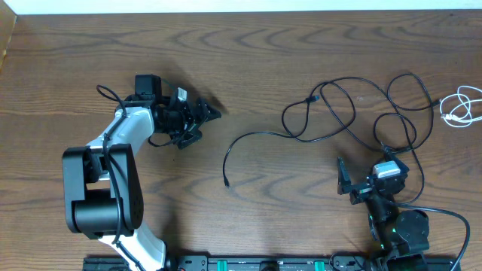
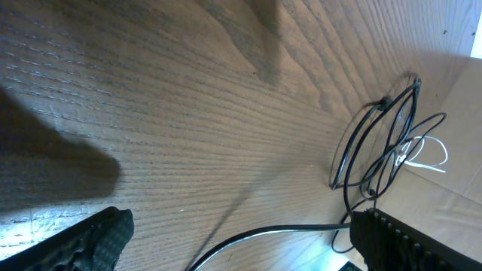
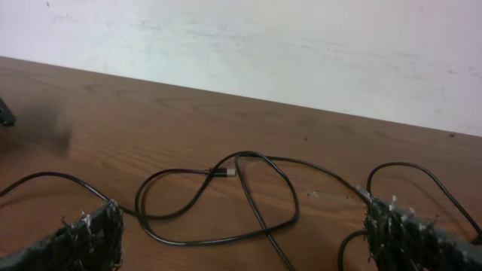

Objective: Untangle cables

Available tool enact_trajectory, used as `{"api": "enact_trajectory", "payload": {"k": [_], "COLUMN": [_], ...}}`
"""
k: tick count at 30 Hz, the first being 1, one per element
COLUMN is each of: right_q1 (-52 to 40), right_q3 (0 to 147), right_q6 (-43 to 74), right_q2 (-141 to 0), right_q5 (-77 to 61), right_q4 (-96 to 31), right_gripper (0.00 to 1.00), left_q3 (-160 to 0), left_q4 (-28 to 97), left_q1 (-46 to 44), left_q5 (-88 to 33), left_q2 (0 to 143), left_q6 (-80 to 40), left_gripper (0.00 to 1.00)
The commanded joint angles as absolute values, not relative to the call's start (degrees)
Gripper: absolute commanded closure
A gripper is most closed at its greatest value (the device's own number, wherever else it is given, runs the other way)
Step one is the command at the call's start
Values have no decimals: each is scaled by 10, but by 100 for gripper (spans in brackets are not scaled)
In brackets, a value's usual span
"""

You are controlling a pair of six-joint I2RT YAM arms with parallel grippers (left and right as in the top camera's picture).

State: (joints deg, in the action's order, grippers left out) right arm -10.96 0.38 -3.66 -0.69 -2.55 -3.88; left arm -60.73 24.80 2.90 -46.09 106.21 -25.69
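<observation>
The long black cable (image 1: 331, 124) sprawls in loose loops over the right half of the table, with one plug end (image 1: 227, 181) near the middle. The short white cable (image 1: 461, 105) lies coiled at the far right edge, apart from the black one. My left gripper (image 1: 201, 123) is open and empty, left of the black cable. Its wrist view (image 2: 241, 226) shows the black cable (image 2: 286, 232) on the table beyond its fingers and the white cable (image 2: 423, 154) farther off. My right gripper (image 1: 367, 181) is open and empty, and the wrist view (image 3: 245, 226) shows black loops (image 3: 226, 202) ahead of it.
The table (image 1: 248, 68) is brown wood with a pale wall behind it (image 3: 301, 45). A thicker black wire (image 1: 444, 214) runs from the right arm's base. A rail with connectors (image 1: 263, 263) lines the front edge.
</observation>
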Motion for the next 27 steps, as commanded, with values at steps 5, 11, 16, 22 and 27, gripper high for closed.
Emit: {"api": "enact_trajectory", "payload": {"k": [5, 11, 16, 22, 27], "right_q1": [-111, -111, -111, -111, -111], "right_q3": [3, 3, 3, 3, 3], "right_q6": [-46, -46, -46, -46, -46], "right_q2": [-3, -3, -3, -3, -3], "right_q5": [-18, -18, -18, -18, -18], "right_q4": [-41, -41, -41, -41, -41], "right_gripper": [1, 1, 1, 1, 1], "left_q3": [-620, -620, -620, -620, -618], "left_q4": [247, 247, 247, 247, 247], "left_q1": [29, 29, 29, 29, 29], "left_q5": [-455, -455, -455, -455, -444], "left_q2": [1058, 1058, 1057, 1058, 1058], "left_q6": [-256, -256, -256, -256, -256], "left_gripper": [2, 2, 2, 2, 2]}}
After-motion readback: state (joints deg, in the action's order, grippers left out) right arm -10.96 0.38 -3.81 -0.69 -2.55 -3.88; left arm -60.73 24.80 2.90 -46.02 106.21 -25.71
